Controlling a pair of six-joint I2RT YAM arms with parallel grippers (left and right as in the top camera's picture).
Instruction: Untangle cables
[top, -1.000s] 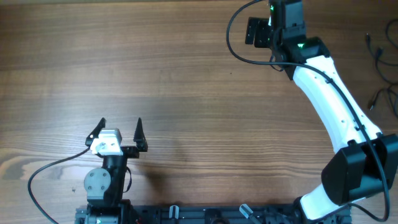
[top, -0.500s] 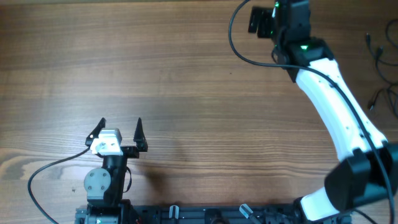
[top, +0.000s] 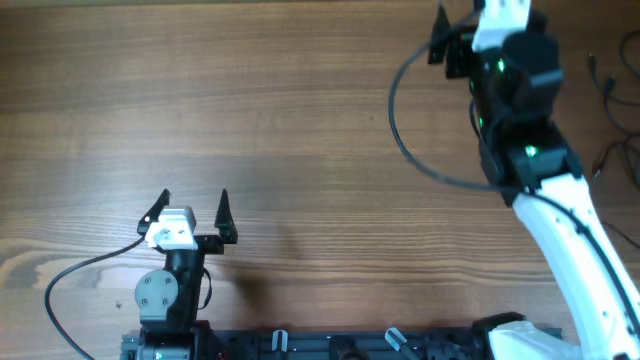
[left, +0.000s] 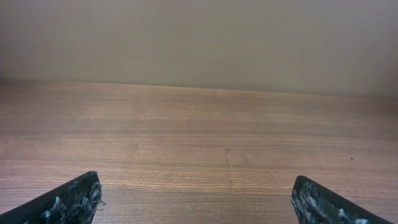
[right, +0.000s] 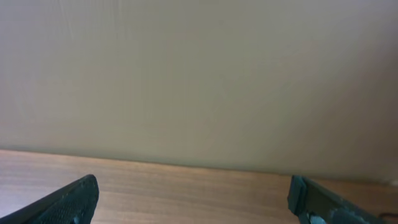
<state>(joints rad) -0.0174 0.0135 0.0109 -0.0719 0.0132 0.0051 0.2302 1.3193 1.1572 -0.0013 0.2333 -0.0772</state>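
Left arm sits tucked, left fingers spread; right arm reaches far, right fingers spread.

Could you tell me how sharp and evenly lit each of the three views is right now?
Overhead: table sharp, moving right arm blurred, light brighter at left than right, with a soft shadow beside the left gripper. Left wrist: table grain crisp, near fingertips slightly blurred. Right wrist: soft, low-contrast, mostly plain wall.

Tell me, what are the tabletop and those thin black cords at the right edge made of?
The table looks like wood or a wood-print laminate: brown streaky grain, matte, with little glare. The cables look like rubber- or plastic-coated wire: thin, black, lying in loose bends. They are too small to judge their finish.
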